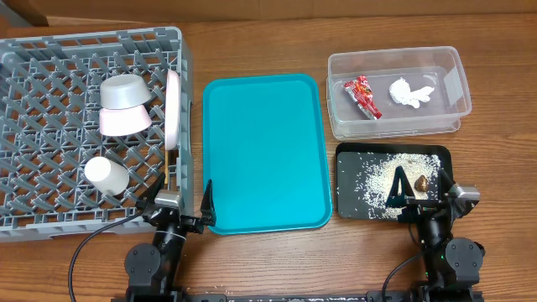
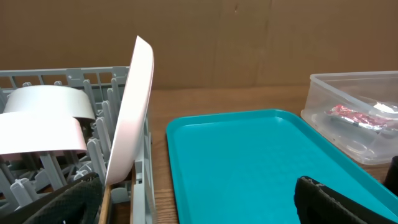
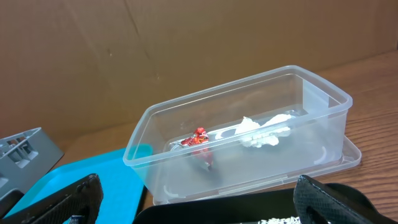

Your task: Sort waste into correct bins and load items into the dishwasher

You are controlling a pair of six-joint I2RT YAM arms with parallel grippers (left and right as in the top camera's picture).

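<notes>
The grey dish rack [image 1: 50,59] holds the grey-green bowl [image 1: 124,91], the pink bowl [image 1: 124,120], the white cup [image 1: 106,175] and the white plate [image 1: 174,105] standing on edge; the plate also shows in the left wrist view [image 2: 134,118]. A chopstick [image 1: 169,159] lies by the plate. The clear tub [image 1: 398,126] holds the red wrapper [image 1: 363,95] and the tissue [image 1: 411,92], also in the right wrist view [image 3: 198,138] [image 3: 264,132]. The black tray [image 1: 352,180] holds rice grains [image 1: 377,180] and the brown lump [image 1: 421,180]. My left gripper [image 1: 182,200] and right gripper [image 1: 418,195] are open and empty.
The teal serving tray [image 1: 264,151] lies empty between the rack and the two bins. Both arms sit at the table's front edge. A brown cardboard wall stands behind the table in the wrist views.
</notes>
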